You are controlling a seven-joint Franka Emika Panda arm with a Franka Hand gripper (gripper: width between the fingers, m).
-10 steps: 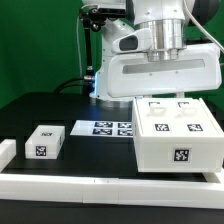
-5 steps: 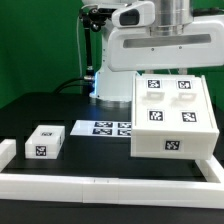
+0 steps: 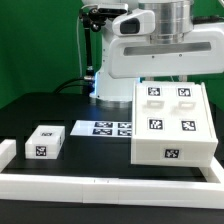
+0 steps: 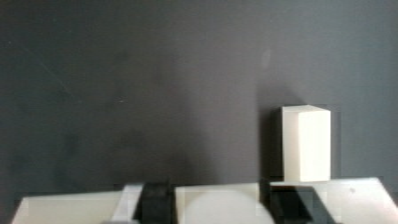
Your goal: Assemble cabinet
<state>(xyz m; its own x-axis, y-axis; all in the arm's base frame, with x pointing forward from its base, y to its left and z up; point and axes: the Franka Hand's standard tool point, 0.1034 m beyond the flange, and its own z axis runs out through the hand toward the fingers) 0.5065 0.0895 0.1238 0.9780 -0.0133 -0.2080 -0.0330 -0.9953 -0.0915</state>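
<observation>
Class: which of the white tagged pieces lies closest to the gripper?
The cabinet, the big box with four tags on top at the exterior view's right, directly below the gripper. The small block and flat marker board lie farther left.

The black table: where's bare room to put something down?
Bare table lies between the small block, the marker board, the cabinet and the front rail; also behind the small block. The exterior view's right is crowded by the cabinet.
</observation>
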